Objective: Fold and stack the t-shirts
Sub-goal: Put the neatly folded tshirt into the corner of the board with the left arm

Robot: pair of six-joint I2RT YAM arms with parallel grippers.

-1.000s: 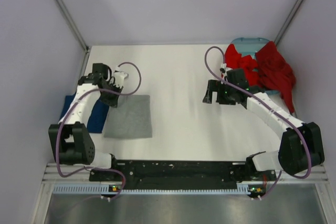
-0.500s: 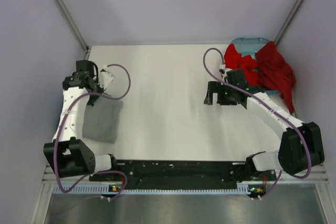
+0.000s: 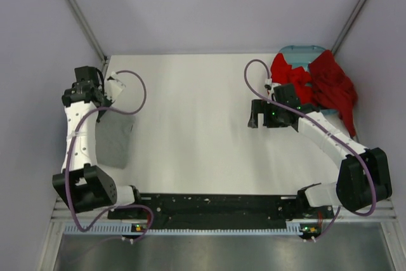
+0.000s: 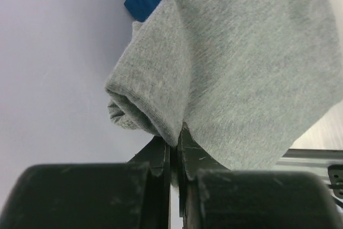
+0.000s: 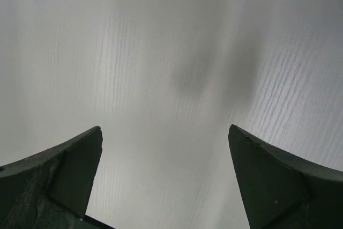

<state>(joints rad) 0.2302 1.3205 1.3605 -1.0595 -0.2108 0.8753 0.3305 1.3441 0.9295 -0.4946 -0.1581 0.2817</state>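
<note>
1 grey t-shirt [image 4: 241, 63] clamped in left gripper [image 4: 173, 146], draping beyond; right gripper [image 5: 165, 151] wide apart

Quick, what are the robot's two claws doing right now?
Left gripper: closed, pinching the grey t-shirt.
Right gripper: open, holding nothing.

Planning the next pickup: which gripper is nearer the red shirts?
Right. The right gripper hovers open just left of the red shirts; the left gripper is across the table, clamped on the grey shirt.
</note>
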